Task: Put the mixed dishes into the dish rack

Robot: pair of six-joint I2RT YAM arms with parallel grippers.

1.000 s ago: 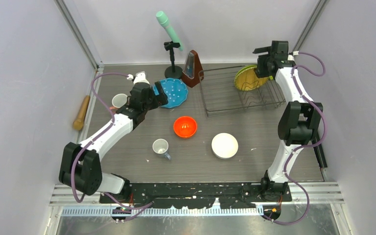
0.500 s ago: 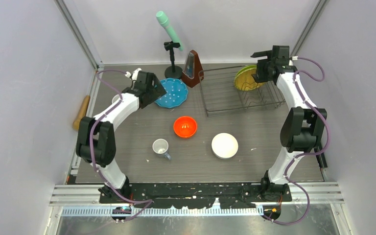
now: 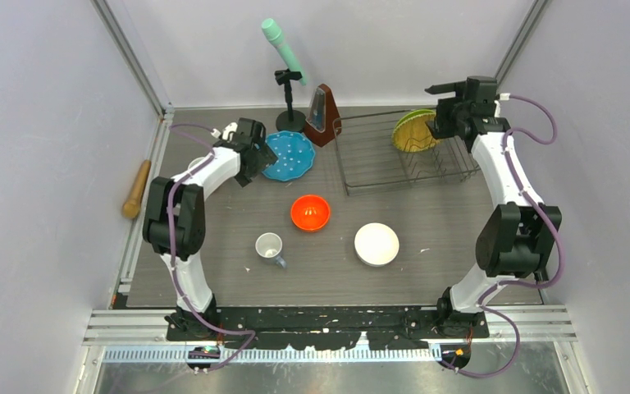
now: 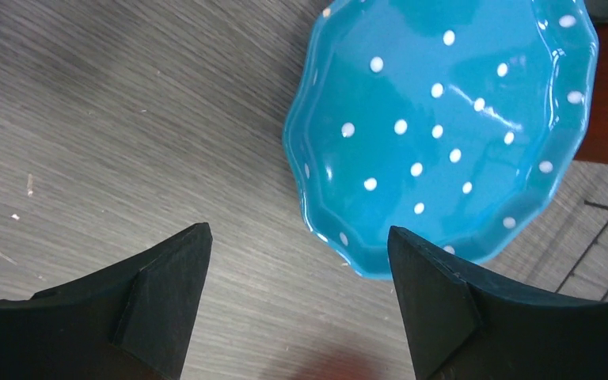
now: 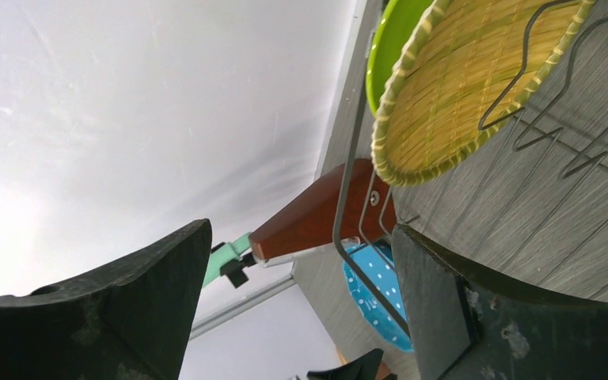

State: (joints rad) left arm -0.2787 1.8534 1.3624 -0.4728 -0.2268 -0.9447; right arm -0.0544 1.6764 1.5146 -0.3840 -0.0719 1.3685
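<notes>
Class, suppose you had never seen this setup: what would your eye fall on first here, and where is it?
The blue white-dotted plate stands out at the back left of the table, the open left end effector poised at its edge. The bright orange bowl sits mid-table, and a yellow-rimmed plate stands upright in the dish rack at the back right.

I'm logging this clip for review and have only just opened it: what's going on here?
Two arms are loading dishes into a wire dish rack. The yellow-rimmed plate and lime-green plate already stand upright in the rack, with the right gripper open beside them, holding nothing. The left gripper is open at the edge of the blue white-dotted plate, which lies flat on the table, not gripped. The orange bowl, white bowl and mug sit on the table, not yet loaded.
</notes>
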